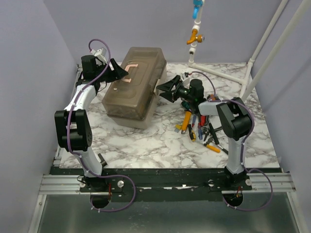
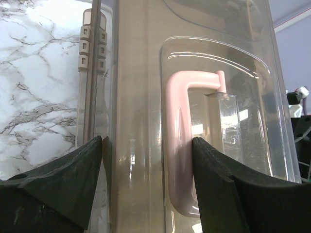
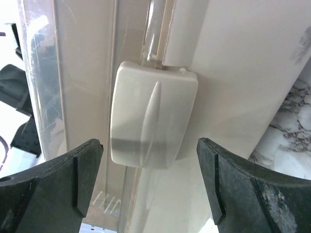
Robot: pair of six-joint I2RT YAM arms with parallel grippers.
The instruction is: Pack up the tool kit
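At the rear left of the marble table (image 1: 146, 145) stands the toolbox (image 1: 133, 87), lid down, while the loose tools (image 1: 199, 128) lie in a heap well apart to its right, beside the right arm. The left gripper (image 1: 120, 73) is over the lid with its jaws spread, one finger at the lid's outer edge and the other just beside the pink handle (image 2: 180, 145); the lid's edge is clamped between them. The right gripper (image 1: 164, 91) faces the beige latch (image 3: 153, 121) with its jaws wide on either side and apart from it. The latch appears seated, so packing likely depends on releasing it first. Risk: the latch face is smooth and rounded, and a finger may slip off it. A pull on the latch without firm bracing from the left side may also slide or tip the box. The pile sits close to the right arm's elbow – a wide swing could scatter it. Not determinable: what the trays hold behind the smoky plastic, whether a second latch exists, and which tools lie under the arm.
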